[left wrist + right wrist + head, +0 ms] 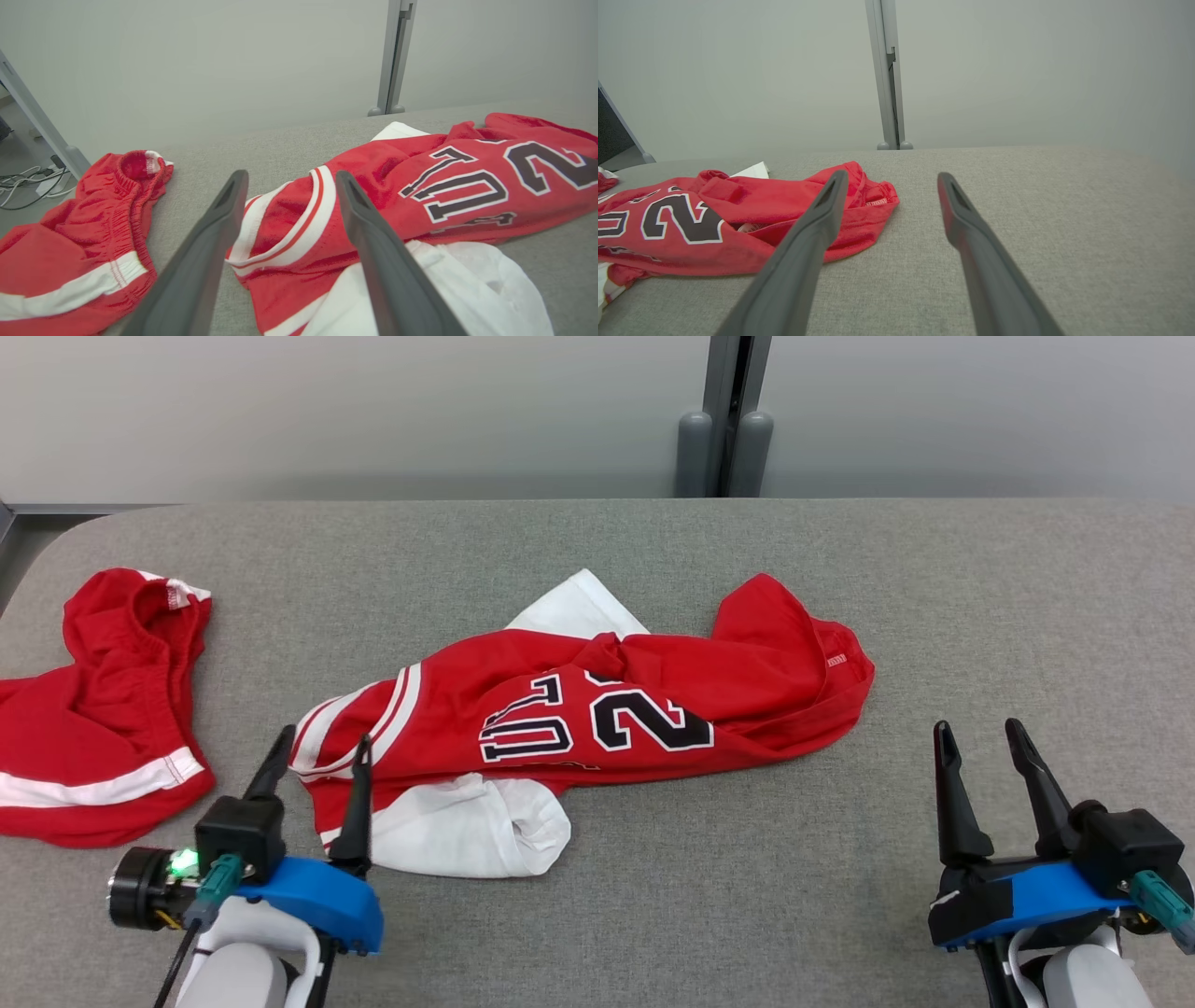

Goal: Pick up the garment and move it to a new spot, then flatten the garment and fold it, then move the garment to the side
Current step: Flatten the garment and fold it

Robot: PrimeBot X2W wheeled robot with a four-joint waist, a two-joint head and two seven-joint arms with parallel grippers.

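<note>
The garment (597, 714) is a red jersey with white sleeves and dark numbers, lying crumpled in the middle of the grey table (840, 569). My left gripper (322, 742) stands open at the jersey's left striped edge, with the cloth lying well below its fingers. In the left wrist view that gripper (289, 179) frames the red and white trim (299, 219) of the garment. My right gripper (980, 728) is open over bare table, to the right of the jersey and apart from it. The right wrist view shows the same gripper (889, 179) beside the jersey's right end (738, 219).
A second red piece with a white stripe, shorts (93, 709), lies at the table's left edge. A grey post (724, 439) stands behind the table's far edge against a pale wall. Cables (28, 179) lie on the floor to the left.
</note>
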